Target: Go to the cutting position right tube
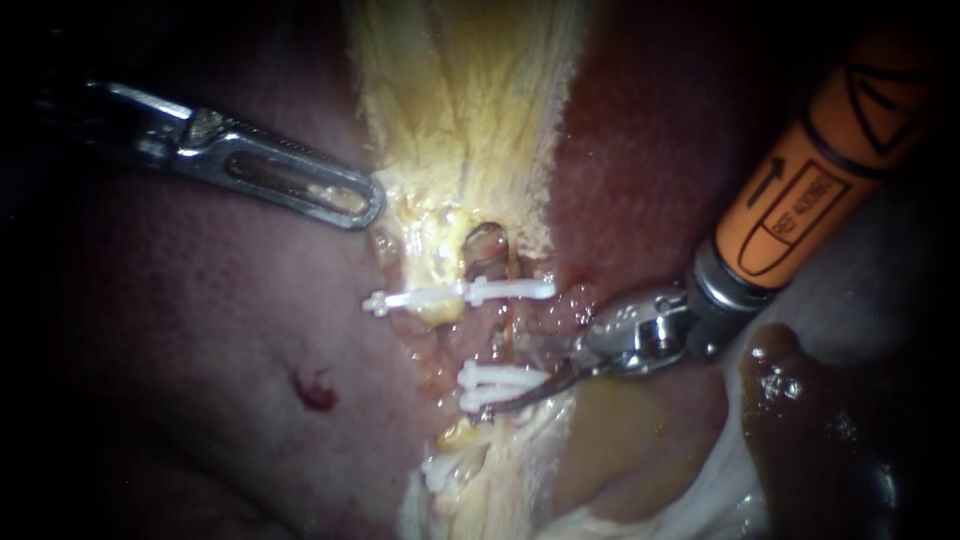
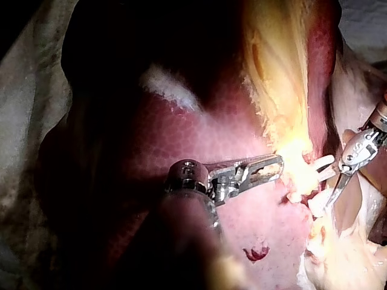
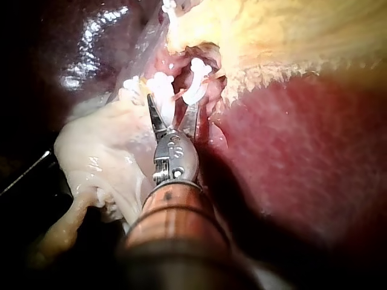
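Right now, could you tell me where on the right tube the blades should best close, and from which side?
Probably the bare stretch of the right tube between the upper clip and the lower clips. Come from the view's right, where the right instrument lies: the tube runs upright there, so its open blades would cross it squarely.

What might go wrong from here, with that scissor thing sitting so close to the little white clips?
1. The right tool has its blades open right against the white clips. Closing here might nick or loosen a clip rather than cut in the gap between clips.
2. The left tool seems to pinch the yellow tissue and hold it aside. If that hold slipped, everything could shift under the open blades.
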